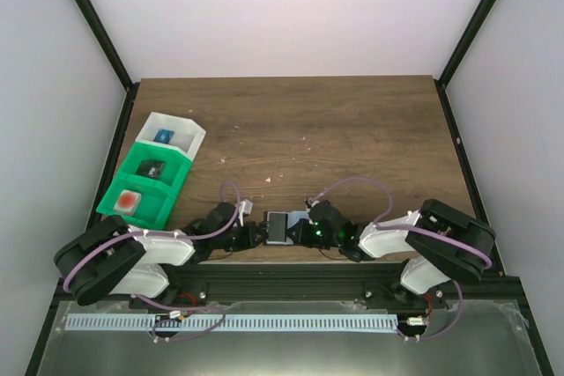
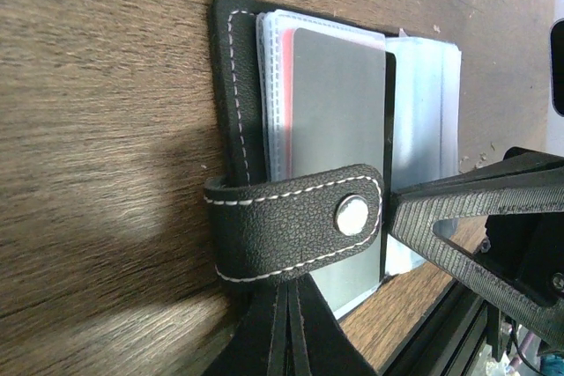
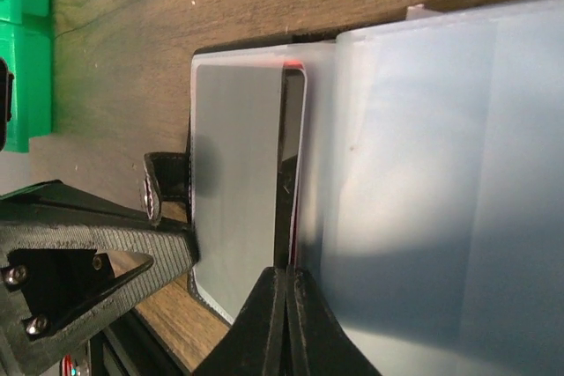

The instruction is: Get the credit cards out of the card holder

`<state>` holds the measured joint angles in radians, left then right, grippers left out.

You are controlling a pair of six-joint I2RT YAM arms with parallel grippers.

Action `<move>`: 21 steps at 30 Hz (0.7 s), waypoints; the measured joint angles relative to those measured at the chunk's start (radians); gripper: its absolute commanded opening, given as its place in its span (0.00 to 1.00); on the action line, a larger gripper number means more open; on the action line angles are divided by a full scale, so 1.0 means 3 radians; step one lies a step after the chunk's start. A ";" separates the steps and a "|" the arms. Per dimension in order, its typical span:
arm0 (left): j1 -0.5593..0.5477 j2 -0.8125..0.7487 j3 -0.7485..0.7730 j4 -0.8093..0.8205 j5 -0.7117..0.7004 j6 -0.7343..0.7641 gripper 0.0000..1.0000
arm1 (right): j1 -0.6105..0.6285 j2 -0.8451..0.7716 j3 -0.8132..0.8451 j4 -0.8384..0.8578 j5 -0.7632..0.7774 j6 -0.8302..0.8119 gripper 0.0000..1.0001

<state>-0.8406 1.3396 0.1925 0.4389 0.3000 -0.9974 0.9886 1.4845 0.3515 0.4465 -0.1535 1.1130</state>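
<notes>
Dark-wood tabletop, white walls. Open card holder lies near, long axis left-right; left tool and right tool pressed together on it.

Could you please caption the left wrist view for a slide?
Left gripper holds the open card holder near its strap; grey card uppermost.

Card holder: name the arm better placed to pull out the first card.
Right, probably. The right gripper is pinched at the grey card edge beside the open sleeves. The left gripper is shut on the card holder by its strap, apparently anchoring it.
</notes>
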 measured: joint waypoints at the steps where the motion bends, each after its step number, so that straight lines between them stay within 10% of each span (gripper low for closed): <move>1: 0.0000 -0.0003 0.0001 -0.0006 -0.0003 0.0003 0.00 | -0.0011 -0.0004 -0.0032 0.0052 -0.0023 0.0001 0.00; 21: -0.0034 -0.0210 0.0123 -0.0456 -0.0099 0.0010 0.12 | -0.0174 -0.0350 -0.0328 0.0231 -0.0315 -0.0065 0.05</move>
<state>-0.8509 1.2766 0.2295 0.3019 0.2703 -0.9943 0.9363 1.3796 0.2531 0.5159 -0.2481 1.0935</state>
